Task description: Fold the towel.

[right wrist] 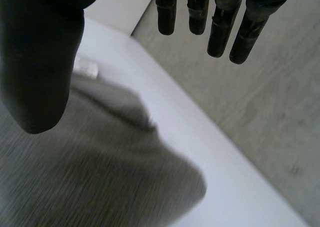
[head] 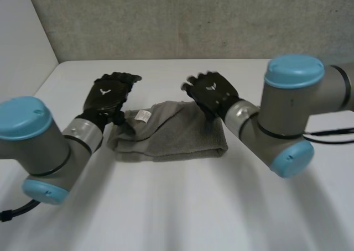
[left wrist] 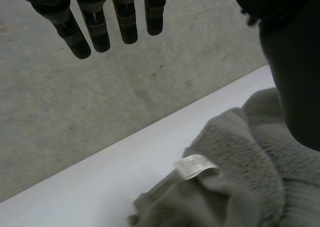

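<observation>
Hovering open hands over a bunched towel

The left hand (head: 108, 96) hung at the towel's left end, over its far edge. Its fingers (left wrist: 95, 27) were straight and slightly spread, the thumb stood well off from them, and nothing was in its grasp. Just beside that thumb a white tag (left wrist: 192, 166) stuck up from a rumpled corner.

The towel (head: 171, 132) lay in the middle of the table (head: 166, 207) as a thick, uneven band. It looked already doubled over, loose and puckered at the left end and rounder at the right.

The right hand (head: 210, 93) was posed the same way over the far right corner, palm down, fingers extended and apart, gripping nothing.

The step in hand was judged to be a fresh grasp for the next fold. To do it well, each hand would need to come down on its own far corner and pinch all the layers together, not just the top one. The left end wanted care, since its bunched corner could slip out or drag the tag side askew. Both hands would then have to lift evenly and carry the edge across square, so that the band closed on itself without twisting.
</observation>
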